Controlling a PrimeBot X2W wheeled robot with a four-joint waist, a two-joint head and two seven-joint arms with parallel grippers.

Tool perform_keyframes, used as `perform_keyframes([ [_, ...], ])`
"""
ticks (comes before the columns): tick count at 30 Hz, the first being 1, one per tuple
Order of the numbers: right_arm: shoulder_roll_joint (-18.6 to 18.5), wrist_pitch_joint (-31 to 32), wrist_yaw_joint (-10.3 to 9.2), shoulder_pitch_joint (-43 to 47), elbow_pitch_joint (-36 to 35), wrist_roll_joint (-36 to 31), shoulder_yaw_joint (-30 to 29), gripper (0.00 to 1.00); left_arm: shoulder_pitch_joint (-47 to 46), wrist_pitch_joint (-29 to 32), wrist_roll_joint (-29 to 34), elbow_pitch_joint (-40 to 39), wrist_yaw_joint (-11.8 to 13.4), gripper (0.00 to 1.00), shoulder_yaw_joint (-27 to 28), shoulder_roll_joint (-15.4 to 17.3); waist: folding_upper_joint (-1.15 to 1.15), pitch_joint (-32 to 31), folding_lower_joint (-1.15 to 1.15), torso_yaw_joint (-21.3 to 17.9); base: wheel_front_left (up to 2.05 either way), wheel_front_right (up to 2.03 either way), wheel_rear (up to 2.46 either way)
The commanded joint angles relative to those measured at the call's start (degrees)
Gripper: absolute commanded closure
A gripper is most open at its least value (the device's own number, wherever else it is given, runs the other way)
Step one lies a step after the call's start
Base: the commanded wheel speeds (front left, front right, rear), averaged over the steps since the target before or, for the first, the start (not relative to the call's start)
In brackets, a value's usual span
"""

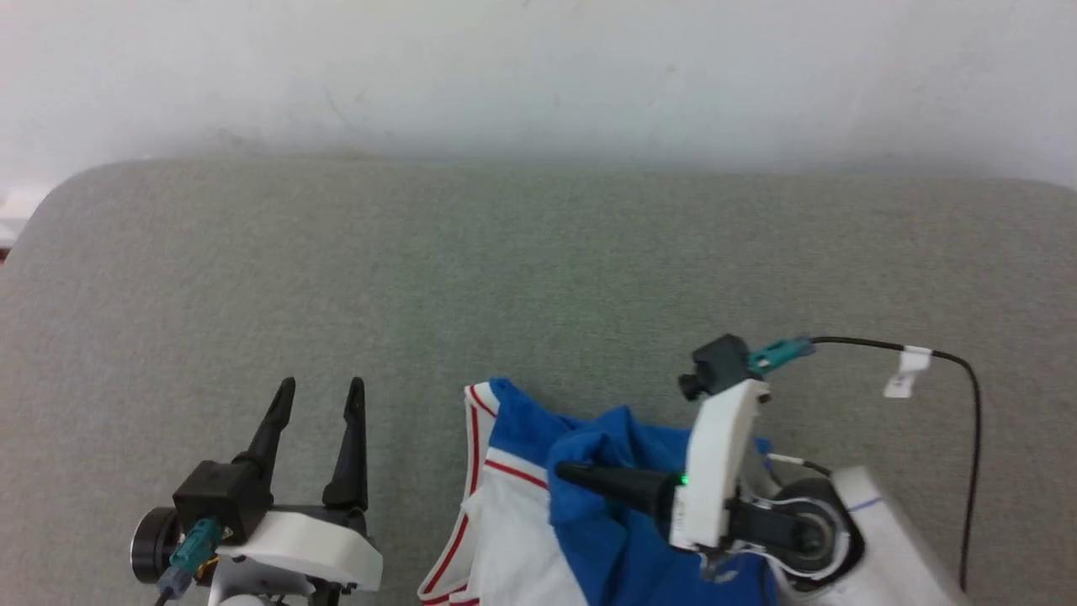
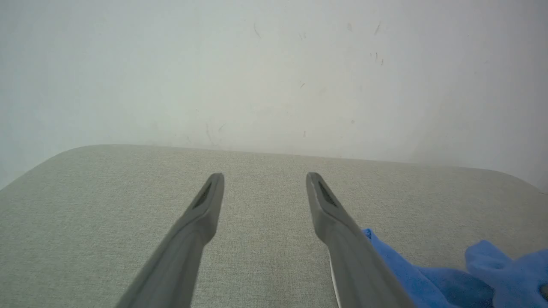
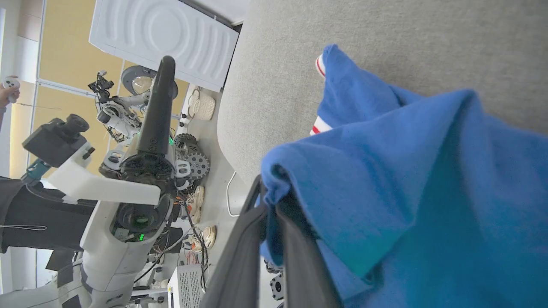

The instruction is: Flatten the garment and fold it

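On grey surface (image 1: 538, 252) | right pincer (image 1: 562, 471) grips garment (image 1: 606, 539) | left pincer (image 1: 324, 389) wide, near garment, not touching

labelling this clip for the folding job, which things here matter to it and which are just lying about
For the job: blue jersey, pinched in the shut right gripper; open, empty left gripper; grey padded surface under the jersey.
Lying about: white basket, gear wheels, white ribbed panel, beyond the surface's edge.
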Motion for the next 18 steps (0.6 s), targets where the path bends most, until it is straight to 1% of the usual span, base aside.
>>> perform_keyframes([
  [1,0.26,-2.71,-0.02,-2.02,1.74,0.36,2.22,1.0,-1.18,-0.04,0.42,0.32,0.27,0.0,-0.03,-0.3,0.01,2.33,0.0,2.4,0.0,0.0,0.0],
  [5,0.27,-9.42,-0.02,-5.23,7.8,0.63,8.06,1.0,-1.93,-0.3,0.45,0.77,0.36,0.0,-0.02,-0.56,0.01,3.96,0.0,4.03,0.0,0.0,0.0],
  [6,0.28,-10.72,-0.02,-6.11,9.64,-0.49,9.57,1.0,-2.06,-0.38,0.46,0.88,0.39,0.0,-0.05,-0.7,0.01,4.29,0.0,4.35,0.0,0.0,0.0],
  [7,0.27,-12.69,-0.02,-7.05,11.55,-2.18,10.79,0.96,-2.18,-0.48,0.44,1.0,0.43,0.0,-0.03,-0.82,0.01,4.54,0.0,4.56,0.0,0.0,0.0],
  [8,0.26,-14.56,-0.02,-7.86,13.5,-3.76,12.03,0.63,-2.29,-0.57,0.41,1.14,0.43,0.0,-0.03,-0.96,0.01,4.71,0.0,4.73,0.0,0.0,0.0],
  [9,0.26,-15.93,-0.02,-8.51,15.26,-4.75,13.33,0.2,-2.36,-0.67,0.39,1.29,0.4,0.0,-0.05,-1.06,0.01,4.85,0.0,4.88,0.0,0.0,0.0],
  [10,0.21,-17.32,-0.02,-9.17,16.77,-5.75,14.52,0.0,-2.39,-0.74,0.33,1.49,0.4,0.0,-0.03,-1.16,0.01,4.92,0.0,4.95,0.0,0.0,0.0],
  [13,-0.62,-21.56,-0.02,-11.46,19.72,-9.5,19.24,0.0,-2.37,-0.95,0.08,2.17,0.33,0.0,0.08,-1.38,0.01,4.76,0.0,4.82,0.0,0.0,0.0],
  [15,-1.27,-23.1,-0.02,-12.72,19.26,-10.04,22.87,0.0,-2.04,-1.09,-0.04,2.6,0.41,0.0,0.28,-1.4,0.01,4.21,0.0,4.32,0.0,0.0,0.0],
  [18,-4.63,-25.96,-0.02,-15.33,16.89,-13.31,29.34,0.0,-1.58,-1.37,-0.76,2.74,0.15,0.0,0.86,-1.68,0.01,3.15,0.0,3.1,0.0,0.0,0.0],
])
